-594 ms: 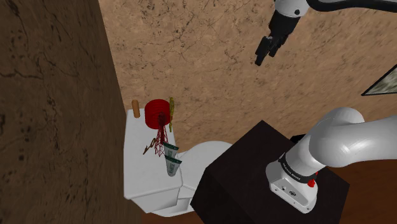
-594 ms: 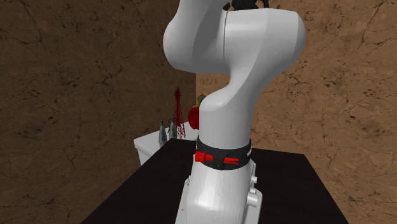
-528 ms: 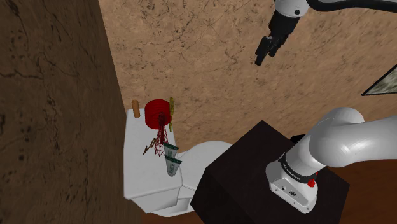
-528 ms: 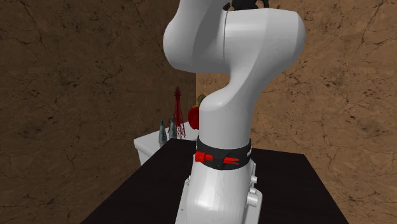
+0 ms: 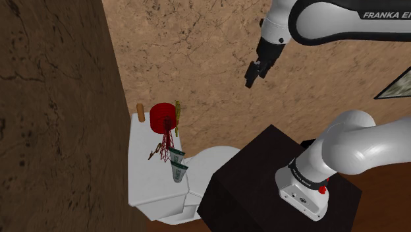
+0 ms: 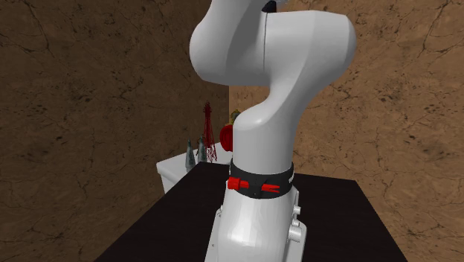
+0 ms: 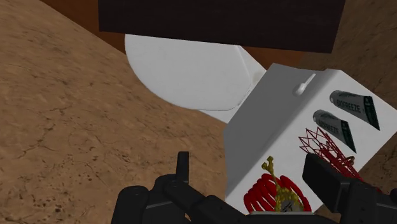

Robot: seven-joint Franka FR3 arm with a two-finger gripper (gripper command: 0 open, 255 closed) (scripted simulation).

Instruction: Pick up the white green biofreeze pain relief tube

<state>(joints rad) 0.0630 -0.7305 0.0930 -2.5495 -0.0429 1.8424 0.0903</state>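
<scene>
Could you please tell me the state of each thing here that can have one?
gripper: jaws open, empty, high above the tank lid.
tubes: both upright on the tank lid, untouched.
red wire tower: upright beside the tubes.
toilet lid: down.

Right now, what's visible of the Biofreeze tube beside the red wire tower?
The tube is grey-white with a dark green end and BIOFREEZE lettering. It stands upright on the toilet tank lid, between the red wire tower and a matching second tube; contact with the tower is unclear. The open tool hangs well clear of it.
</scene>
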